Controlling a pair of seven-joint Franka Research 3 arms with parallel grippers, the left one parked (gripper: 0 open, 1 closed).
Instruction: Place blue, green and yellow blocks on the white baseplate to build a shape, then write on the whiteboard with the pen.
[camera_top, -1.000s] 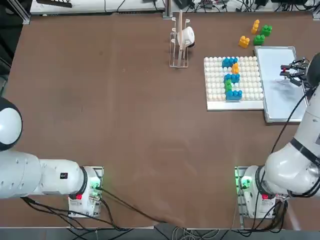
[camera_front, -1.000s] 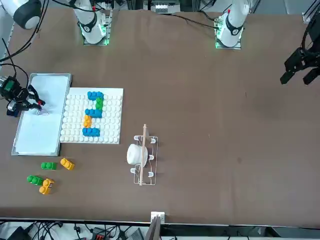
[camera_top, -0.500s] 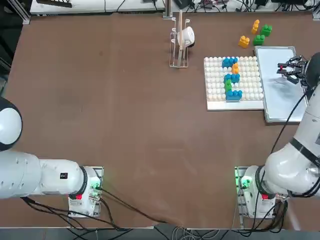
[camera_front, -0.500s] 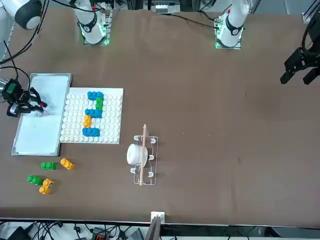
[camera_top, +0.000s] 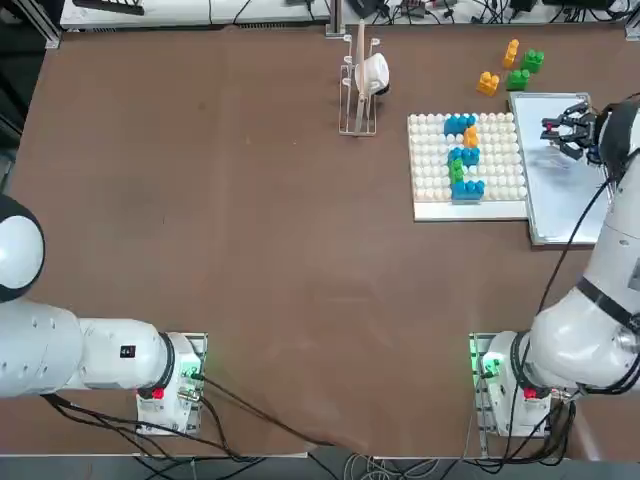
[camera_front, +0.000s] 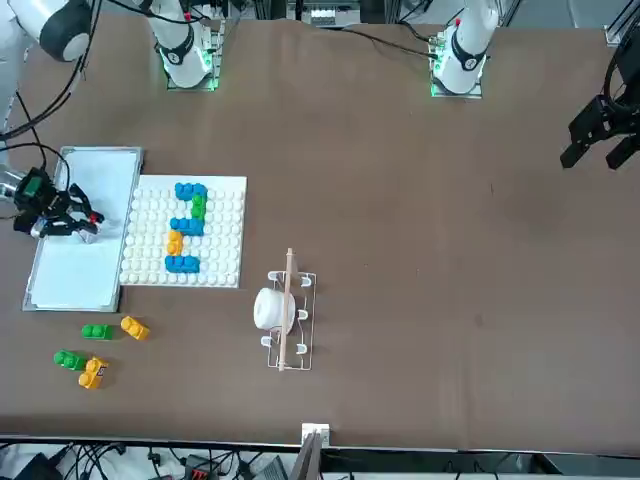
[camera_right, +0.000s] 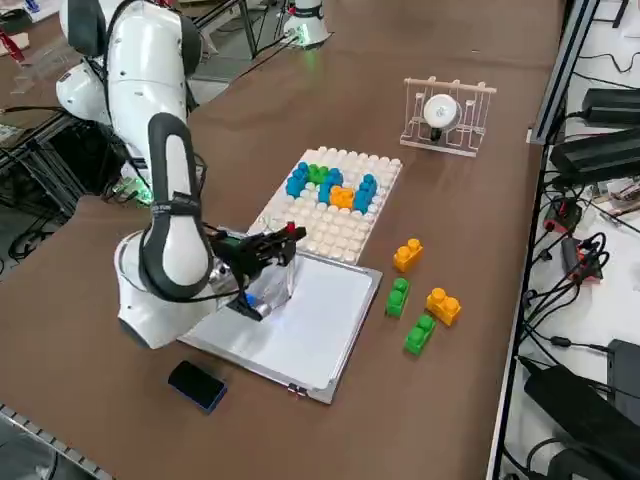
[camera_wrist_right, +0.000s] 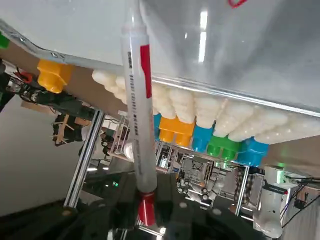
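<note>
Holding the pen (camera_wrist_right: 136, 100) between its closed fingers, the right gripper (camera_top: 563, 131) hung over the whiteboard (camera_top: 560, 200), roughly above the middle of the board. The wrist view showed the pale barrel of the pen with a red stripe and a red end next to the fingers; its tip pointed to the glossy board, but whether the tip touched the surface I could not tell. A small red mark (camera_wrist_right: 236, 3) was seen on the board in that view.

The whiteboard lay flat at the right edge of the table, just beside the white baseplate (camera_top: 430, 160), and their long sides were almost touching. On the baseplate stood the built shape (camera_top: 463, 156) of blue, green and orange-yellow blocks, running in a line along the plate. Four more blocks lay loose on the table beyond the board and the plate: two green blocks (camera_top: 526, 68) and two orange-yellow blocks (camera_top: 497, 70).

A wire rack (camera_top: 358, 85) holding a white round object stood on the table, apart from the baseplate. A dark oval object (camera_right: 197, 385) lay near the corner of the whiteboard in the right side view.
</note>
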